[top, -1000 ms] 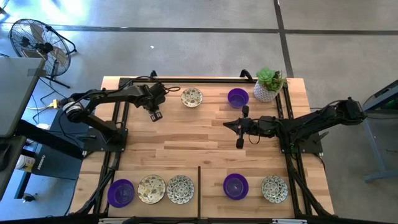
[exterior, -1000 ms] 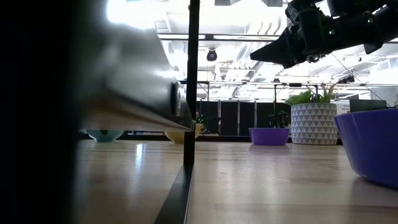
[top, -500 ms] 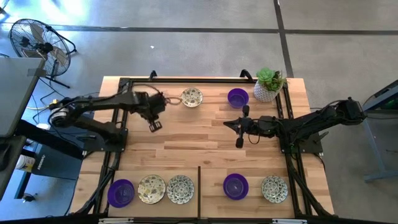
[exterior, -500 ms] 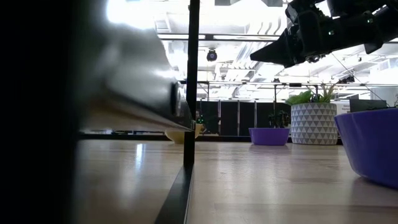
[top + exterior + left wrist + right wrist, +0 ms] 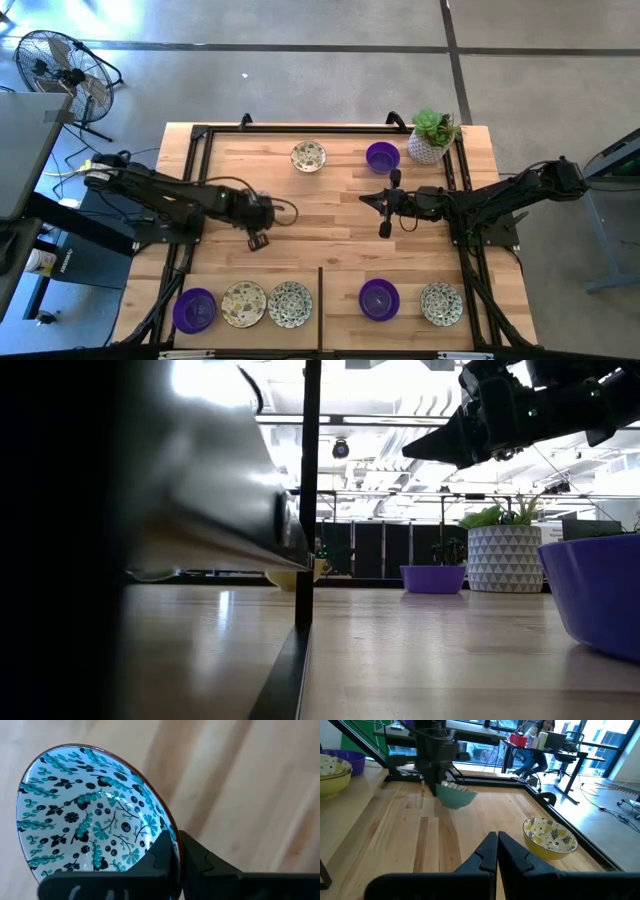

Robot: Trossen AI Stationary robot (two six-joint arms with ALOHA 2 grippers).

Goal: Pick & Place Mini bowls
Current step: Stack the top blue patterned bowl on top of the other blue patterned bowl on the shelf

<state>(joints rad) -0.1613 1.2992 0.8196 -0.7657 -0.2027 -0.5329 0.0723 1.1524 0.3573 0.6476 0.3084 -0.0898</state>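
Note:
My left gripper (image 5: 258,240) hangs over the table's left-middle, shut on a mini bowl with a teal floral inside (image 5: 90,815) and a teal outside (image 5: 456,796). My right gripper (image 5: 364,199) waits shut, raised above the table's middle, touching nothing (image 5: 497,851). Two more mini bowls rest on their bases by the far edge, one patterned (image 5: 308,156) and one purple (image 5: 382,157). Several stand along the near edge: purple (image 5: 194,310), patterned (image 5: 244,303), patterned (image 5: 290,304), purple (image 5: 379,299) and patterned (image 5: 441,303). My left gripper pinches the bowl's rim (image 5: 167,827), one finger (image 5: 162,857) inside the bowl and the other (image 5: 197,860) outside its wall. The fingers come from above, pointing down. The bowl (image 5: 456,796) hangs below the gripper, lifted clear of the table.
A white pot with a green plant (image 5: 432,137) stands in the far right corner. A dark divider (image 5: 320,300) splits the near row of bowls. A black frame (image 5: 330,128) borders the table. Bare wood lies in the middle between the two arms.
My left gripper has swung from near the far patterned bowl toward the table's near edge, now over the left-middle, carrying the teal bowl with it. My right arm has kept still.

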